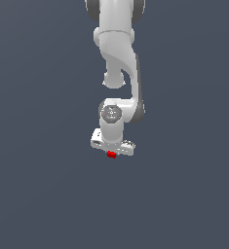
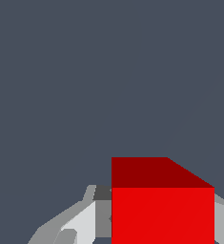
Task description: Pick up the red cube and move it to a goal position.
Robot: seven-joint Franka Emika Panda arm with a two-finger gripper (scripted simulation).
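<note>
The red cube (image 1: 111, 154) is a small bright patch just under the white hand in the exterior view. My gripper (image 1: 111, 151) points down over it from the white arm. In the wrist view the red cube (image 2: 162, 209) fills the space between the two fingers (image 2: 102, 215), with a grey pad against each of its sides. My gripper (image 2: 163, 224) is shut on the cube. Whether the cube rests on the floor or hangs above it cannot be told. The goal position is out of view; nothing marks it in either picture.
A plain dark grey-blue surface (image 1: 38, 185) lies all around the arm. The arm's white links (image 1: 117, 48) come in from the upper edge of the exterior view.
</note>
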